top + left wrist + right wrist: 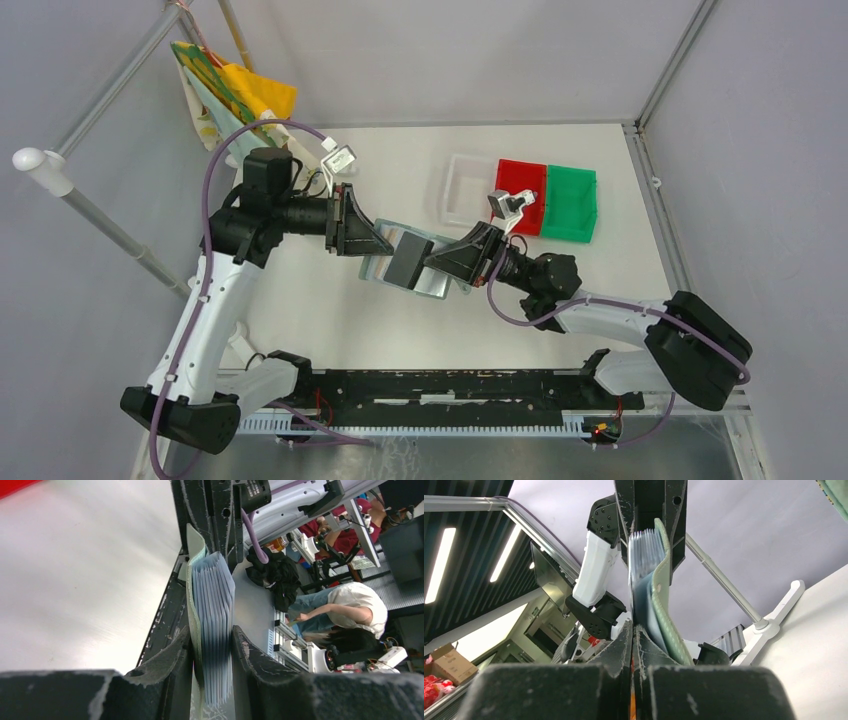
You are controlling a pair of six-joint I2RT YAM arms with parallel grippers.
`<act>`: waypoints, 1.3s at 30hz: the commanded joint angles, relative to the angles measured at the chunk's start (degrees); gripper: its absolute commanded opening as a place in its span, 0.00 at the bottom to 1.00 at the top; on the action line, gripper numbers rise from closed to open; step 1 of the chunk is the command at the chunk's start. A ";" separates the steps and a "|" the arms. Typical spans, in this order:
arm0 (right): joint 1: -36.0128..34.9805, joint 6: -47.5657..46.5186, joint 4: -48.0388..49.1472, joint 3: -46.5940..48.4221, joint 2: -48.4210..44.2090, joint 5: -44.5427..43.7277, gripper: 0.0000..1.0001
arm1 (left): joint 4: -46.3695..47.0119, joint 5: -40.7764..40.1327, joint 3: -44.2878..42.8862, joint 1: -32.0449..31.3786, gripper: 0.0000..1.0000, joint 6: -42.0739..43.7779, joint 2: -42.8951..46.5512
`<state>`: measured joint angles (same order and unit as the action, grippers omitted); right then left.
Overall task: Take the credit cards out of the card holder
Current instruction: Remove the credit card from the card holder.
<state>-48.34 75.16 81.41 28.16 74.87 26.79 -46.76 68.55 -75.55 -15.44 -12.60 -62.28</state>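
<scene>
The grey-green card holder [438, 284] hangs open above the table's middle, held between both grippers. My left gripper [383, 243] is shut on its left end; in the left wrist view [212, 635] the jaws pinch the green cover and the fanned blue-grey pockets [215, 595]. My right gripper [435, 262] is at the holder's right side, next to a black rectangle [407, 258], either a card or the dark pocket. In the right wrist view [633, 627] the jaws are pressed shut on a thin grey edge, with the holder's cover [663, 580] just beyond. The other cards are hidden.
A clear white bin [466, 188], a red bin [520, 195] and a green bin [570, 203] stand in a row at the back right. A colourful cloth [232, 95] hangs on the frame pole at the back left. Grey walls enclose the table.
</scene>
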 commanded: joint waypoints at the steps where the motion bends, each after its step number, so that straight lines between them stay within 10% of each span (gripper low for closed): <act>1: -0.17 0.69 6.45 -0.40 -3.05 0.38 0.00 | 2.85 -0.25 -1.83 1.49 0.04 -1.83 0.41; 11: -0.26 -2.42 1.25 -0.77 -5.03 -1.42 0.00 | 3.58 -0.40 -1.46 2.18 0.04 -2.10 0.72; 15: -1.02 -2.89 -0.50 1.64 -3.02 -0.69 0.29 | 3.79 -0.43 -1.36 2.23 0.04 -2.45 0.42; 21: -1.82 -0.12 3.65 2.90 1.19 -1.01 0.34 | 4.11 -0.34 -1.50 2.29 0.04 -3.06 0.63; 39: 1.71 0.10 5.20 -3.05 -4.19 -0.25 0.00 | 4.62 -0.30 -2.14 3.61 0.02 -3.08 0.32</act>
<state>-48.66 75.77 83.72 26.70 75.99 24.91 -45.69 67.51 -75.55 -12.82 -14.31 -62.26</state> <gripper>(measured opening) 0.008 0.361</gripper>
